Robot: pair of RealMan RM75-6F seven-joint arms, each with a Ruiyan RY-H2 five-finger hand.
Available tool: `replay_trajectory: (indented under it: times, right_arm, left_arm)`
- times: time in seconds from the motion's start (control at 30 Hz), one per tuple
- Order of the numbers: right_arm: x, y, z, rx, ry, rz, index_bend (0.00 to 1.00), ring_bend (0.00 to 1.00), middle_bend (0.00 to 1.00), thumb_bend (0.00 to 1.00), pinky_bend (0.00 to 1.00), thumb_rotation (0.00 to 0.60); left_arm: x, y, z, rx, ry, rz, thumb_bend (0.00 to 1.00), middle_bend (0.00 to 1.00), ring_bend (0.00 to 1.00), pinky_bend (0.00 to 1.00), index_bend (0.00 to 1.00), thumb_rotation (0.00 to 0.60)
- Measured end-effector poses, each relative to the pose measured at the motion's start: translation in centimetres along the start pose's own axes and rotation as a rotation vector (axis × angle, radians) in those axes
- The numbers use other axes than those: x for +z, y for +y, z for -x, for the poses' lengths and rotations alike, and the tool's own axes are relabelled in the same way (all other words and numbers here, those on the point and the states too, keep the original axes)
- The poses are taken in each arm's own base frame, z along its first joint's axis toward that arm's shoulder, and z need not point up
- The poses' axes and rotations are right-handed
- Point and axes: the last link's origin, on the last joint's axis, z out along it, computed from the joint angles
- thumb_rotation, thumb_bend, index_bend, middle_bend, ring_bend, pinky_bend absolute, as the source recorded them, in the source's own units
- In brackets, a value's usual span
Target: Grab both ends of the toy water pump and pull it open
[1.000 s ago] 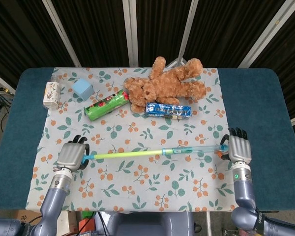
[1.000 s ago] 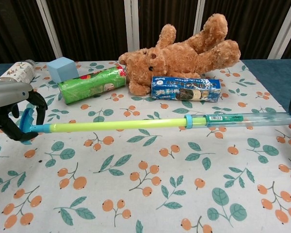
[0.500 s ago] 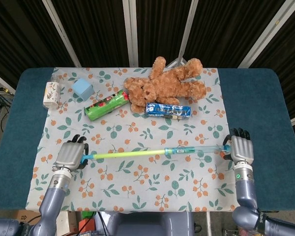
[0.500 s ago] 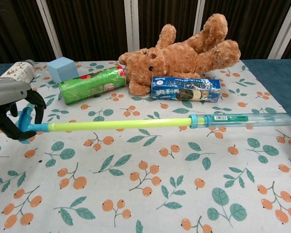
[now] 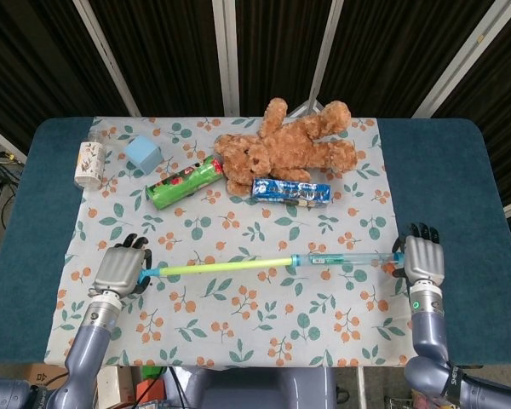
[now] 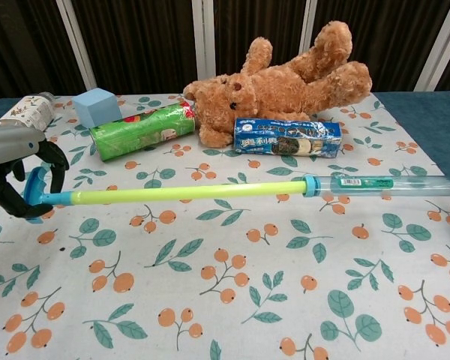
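Note:
The toy water pump lies stretched across the floral cloth: a yellow-green plunger rod (image 5: 230, 267) (image 6: 180, 193) runs into a clear blue-tinted barrel (image 5: 345, 256) (image 6: 382, 183). My left hand (image 5: 121, 269) (image 6: 11, 176) grips the blue handle ring at the rod's left end. At the barrel's right end, my right hand (image 5: 422, 261) holds the tube; in the chest view that hand is out of frame. The blue collar (image 6: 310, 185) where rod meets barrel sits right of centre.
Behind the pump lie a brown teddy bear (image 5: 289, 146), a blue snack box (image 5: 291, 191), a green can (image 5: 185, 182), a light blue cube (image 5: 142, 153) and a small bottle (image 5: 88, 165). The blue table (image 5: 447, 179) extends past the cloth on both sides.
My hands have moved apart: the right hand drew the barrel rightward and the left drifted slightly left. More yellow-green rod now shows, and the right hand has left the chest view.

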Motion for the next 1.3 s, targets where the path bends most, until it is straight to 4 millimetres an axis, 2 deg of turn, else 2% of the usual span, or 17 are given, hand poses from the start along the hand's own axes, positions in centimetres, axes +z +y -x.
replay_trajectory:
  times: [0.17,0.23,0.27,0.33,0.4,0.47,0.5,0.6,1.03,1.17,1.3]
  right_arm:
    - [0.1,0.3,0.1,-0.008,0.000,0.009,0.71,0.02,0.17,0.37,0.00,0.600]
    - [0.0,0.3,0.1,-0.007,-0.003,0.009,0.70,0.02,0.17,0.37,0.00,0.600]
    - [0.0,0.3,0.2,-0.008,-0.004,0.008,0.66,0.02,0.17,0.37,0.00,0.600]
    - [-0.1,0.3,0.3,-0.014,-0.011,0.004,0.44,0.01,0.12,0.37,0.00,0.600]
    - [-0.2,0.4,0.4,-0.026,-0.026,-0.002,0.12,0.00,0.03,0.37,0.00,0.600]
    - [-0.3,0.5,0.6,-0.039,-0.044,-0.003,0.00,0.00,0.00,0.37,0.00,0.600]
    - [-0.4,0.5,0.6,-0.048,-0.057,-0.002,0.00,0.00,0.00,0.37,0.00,0.600]
    - [-0.6,0.4,0.7,-0.070,-0.087,-0.010,0.00,0.00,0.00,0.37,0.00,0.600]
    - [-1.9,0.0,-0.6,-0.075,-0.062,-0.088,0.00,0.00,0.00,0.37,0.00,0.600]
    - [-2.9,0.5,-1.4,-0.092,-0.028,-0.140,0.00,0.00,0.00,0.37,0.00,0.600]
    - [-4.7,1.9,-2.4,-0.115,0.030,-0.216,0.00,0.00,0.00,0.36,0.00,0.600]
  left_arm:
    - [0.1,-0.1,-0.1,0.002,0.001,0.004,0.53,0.18,0.10,0.30,0.66,0.600]
    - [0.0,-0.2,-0.1,0.002,0.000,0.005,0.52,0.17,0.10,0.29,0.63,0.600]
    - [0.0,-0.2,-0.1,0.002,-0.002,0.006,0.49,0.15,0.10,0.28,0.58,0.600]
    - [0.0,-0.1,-0.1,0.003,-0.007,0.008,0.39,0.10,0.09,0.27,0.48,0.600]
    - [0.0,-0.1,0.0,0.006,-0.015,0.013,0.27,0.03,0.05,0.24,0.33,0.600]
    - [-0.1,-0.1,0.1,0.009,-0.025,0.019,0.20,0.01,0.04,0.23,0.22,0.600]
    - [-0.1,-0.1,0.1,0.011,-0.028,0.021,0.16,0.01,0.04,0.22,0.17,0.600]
    - [-0.2,-0.1,0.0,0.007,-0.034,0.032,0.11,0.01,0.04,0.21,0.12,0.600]
    - [-1.2,-0.5,-0.8,-0.046,0.030,0.081,0.10,0.03,0.04,0.18,0.12,0.600]
    - [-2.3,-1.7,-1.2,-0.060,0.111,0.105,0.10,0.03,0.04,0.17,0.12,0.600]
    - [-3.8,-3.6,-1.4,-0.061,0.231,0.135,0.09,0.02,0.04,0.17,0.09,0.600]
